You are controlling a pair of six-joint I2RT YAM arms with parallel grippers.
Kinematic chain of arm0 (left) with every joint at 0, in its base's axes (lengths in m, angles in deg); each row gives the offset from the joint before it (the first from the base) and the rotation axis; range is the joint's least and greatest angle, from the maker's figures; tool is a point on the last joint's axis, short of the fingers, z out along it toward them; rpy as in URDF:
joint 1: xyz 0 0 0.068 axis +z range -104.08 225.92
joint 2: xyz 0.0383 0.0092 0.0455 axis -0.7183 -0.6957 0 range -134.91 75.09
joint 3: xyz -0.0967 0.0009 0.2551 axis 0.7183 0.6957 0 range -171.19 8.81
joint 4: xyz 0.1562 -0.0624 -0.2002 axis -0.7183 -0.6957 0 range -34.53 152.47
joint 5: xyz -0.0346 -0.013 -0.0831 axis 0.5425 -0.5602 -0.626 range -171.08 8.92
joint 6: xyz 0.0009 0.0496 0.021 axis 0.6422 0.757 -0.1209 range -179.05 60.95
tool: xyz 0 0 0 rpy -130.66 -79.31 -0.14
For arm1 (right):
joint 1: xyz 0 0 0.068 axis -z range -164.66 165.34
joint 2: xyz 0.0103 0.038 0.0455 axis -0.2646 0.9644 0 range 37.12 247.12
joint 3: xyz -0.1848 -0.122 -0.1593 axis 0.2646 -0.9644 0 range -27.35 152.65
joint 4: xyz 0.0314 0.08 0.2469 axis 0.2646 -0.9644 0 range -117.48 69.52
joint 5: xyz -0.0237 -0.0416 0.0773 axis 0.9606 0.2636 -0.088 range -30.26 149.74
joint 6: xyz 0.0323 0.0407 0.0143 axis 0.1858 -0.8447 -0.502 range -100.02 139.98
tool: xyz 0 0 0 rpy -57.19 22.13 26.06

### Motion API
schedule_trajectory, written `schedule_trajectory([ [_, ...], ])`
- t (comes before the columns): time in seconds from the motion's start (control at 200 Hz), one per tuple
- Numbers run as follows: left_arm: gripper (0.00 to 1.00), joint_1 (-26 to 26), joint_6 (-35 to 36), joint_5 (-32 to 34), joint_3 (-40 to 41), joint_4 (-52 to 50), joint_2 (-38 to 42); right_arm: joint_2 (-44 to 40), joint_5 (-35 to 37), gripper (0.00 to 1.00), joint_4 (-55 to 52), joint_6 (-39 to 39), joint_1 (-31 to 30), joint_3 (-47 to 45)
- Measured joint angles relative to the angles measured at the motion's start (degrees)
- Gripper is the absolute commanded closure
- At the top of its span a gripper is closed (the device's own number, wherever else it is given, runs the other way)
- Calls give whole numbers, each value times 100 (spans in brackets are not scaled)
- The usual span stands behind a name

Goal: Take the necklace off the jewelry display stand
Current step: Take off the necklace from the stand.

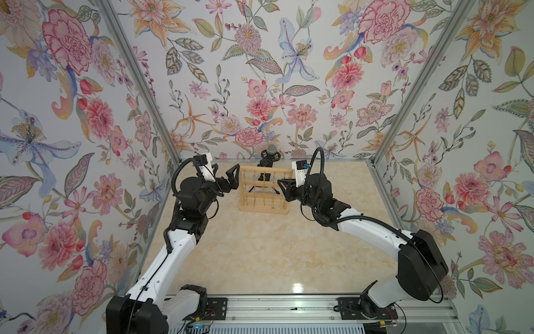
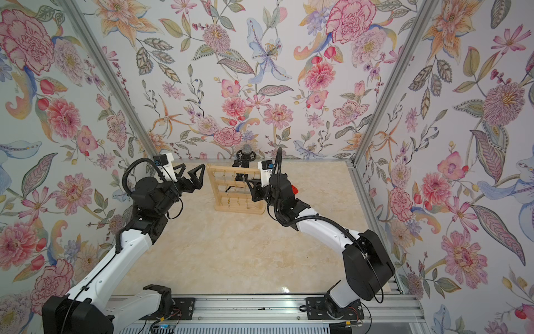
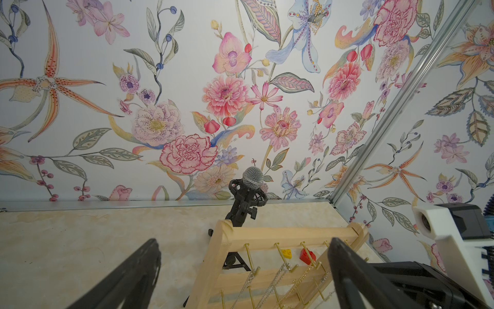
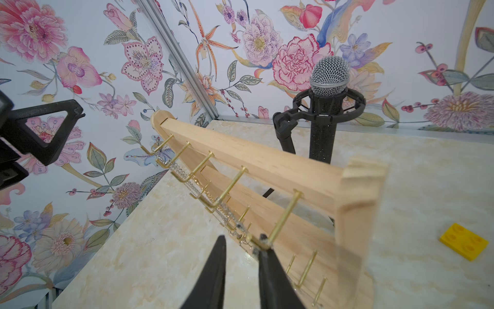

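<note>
Clock reference: seen from above, 12 o'clock is the far wall and 6 o'clock is my base rail.
Stand: the wooden stand (image 4: 267, 163) is upright on the worktop (image 1: 260, 251) toward 12 o'clock, between my two arms. Its rails run from 9 to 3 o'clock.
Hooks: brass, pointing toward 6 o'clock with upturned tips. The end hook (image 4: 283, 216) at the 3 o'clock end holds a silver chain.
Necklace: on the stand. Several thin chains hang from the top-rail hooks, and the necklace (image 4: 238, 227) nearest my right tool drapes down from a hook tip. I cannot tell which chain is intended.
Right tool (image 4: 242, 239): at the stand's 3 o'clock end. The jaws are nearly together with a narrow gap and nothing is gripped. One fingertip (image 4: 263, 242) touches the end hook's tip.
Left tool (image 1: 234, 179): at the stand's 9 o'clock side, just beside the upright. The jaws are spread wide and empty.
Key relation: the necklace lies just beside my right tool toward 9 o'clock, so the right arm is nearer.
Next move (judgement): pinch the chain, raise it over the upturned tip, and draw it toward 6 o'clock.
Containers: none in view. The stand alone carries chains.
Other: a microphone (image 4: 329, 75) is at 12 o'clock behind the stand, and a yellow brick (image 4: 463, 246) is on the worktop beside the stand's 3 o'clock end.
</note>
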Motion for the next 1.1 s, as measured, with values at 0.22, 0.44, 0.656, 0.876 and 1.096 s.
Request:
schedule_trajectory([
  [0.22, 1, 0, -2, -2, 0, 0, 0, 0, 184, 77, -140, 37, 0, 13],
  [0.44, 1, 0, -2, -17, 0, 0, 0, 0, 304, 84, -164, 68, -4, 13],
  [0.656, 1, 0, -2, -20, 0, 0, 0, 0, 363, 90, -164, 85, -4, 13],
  [0.876, 1, 0, -2, -20, 0, 0, 0, 0, 389, 93, -164, 109, -4, 13],
  [1.096, 1, 0, -2, -20, 0, 2, 0, -26, 334, 97, -168, 122, -4, 13],
])
